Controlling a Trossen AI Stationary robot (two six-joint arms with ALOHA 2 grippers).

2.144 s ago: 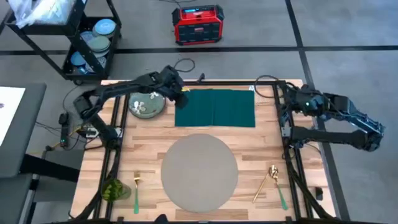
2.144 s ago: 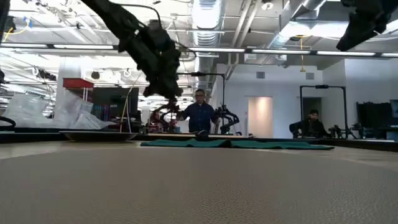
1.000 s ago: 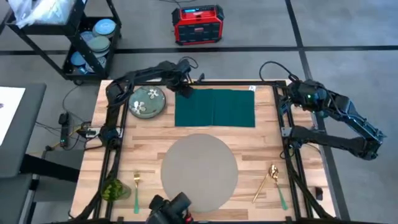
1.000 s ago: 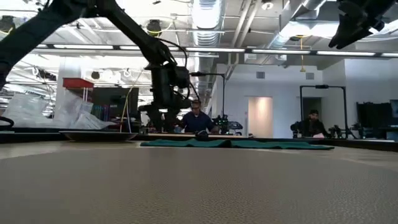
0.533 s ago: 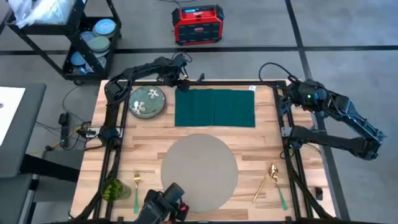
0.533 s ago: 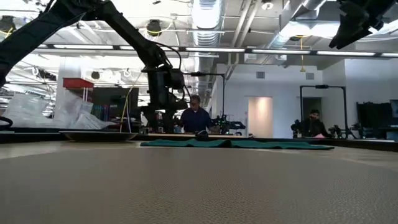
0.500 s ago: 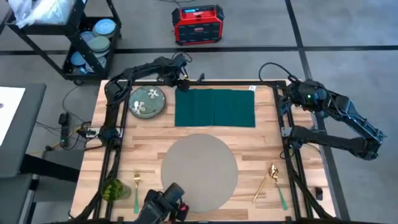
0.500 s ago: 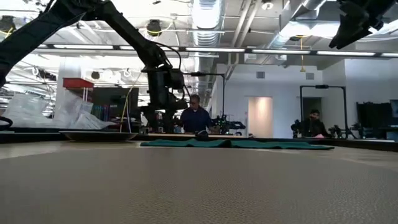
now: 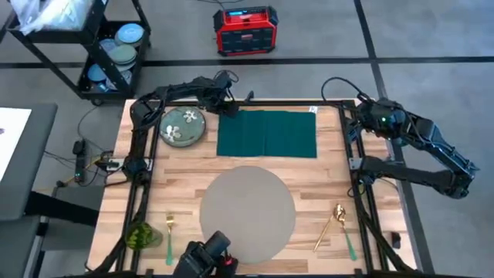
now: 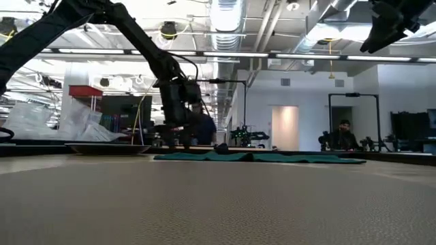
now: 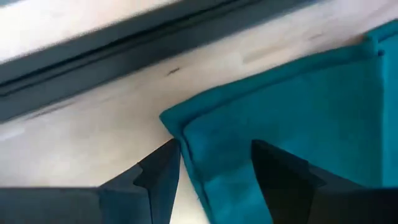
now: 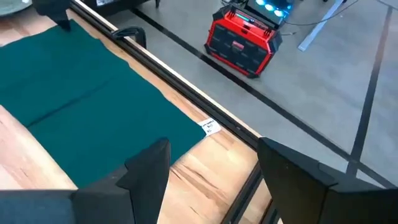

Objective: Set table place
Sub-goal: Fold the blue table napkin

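While the left gripper point(image 9: 229, 109) sits low at the far-left corner of the dark teal napkin point(image 9: 267, 133), its fingers point(image 11: 163, 174) are spread apart with the folded corner between them, touching or just above the cloth (cannot tell which). On the butcher-block table point(image 9: 316, 179), the round grey placemat point(image 9: 247, 214) lies bare at the near centre, with the green floral plate point(image 9: 182, 127) just left of the napkin, a gold fork point(image 9: 169, 229) and green object point(image 9: 141, 235) near-left, and a gold spoon point(image 9: 333, 221) near-right. Off the far-right corner, the right gripper point(image 12: 214, 174) hangs raised, jaws released and empty.
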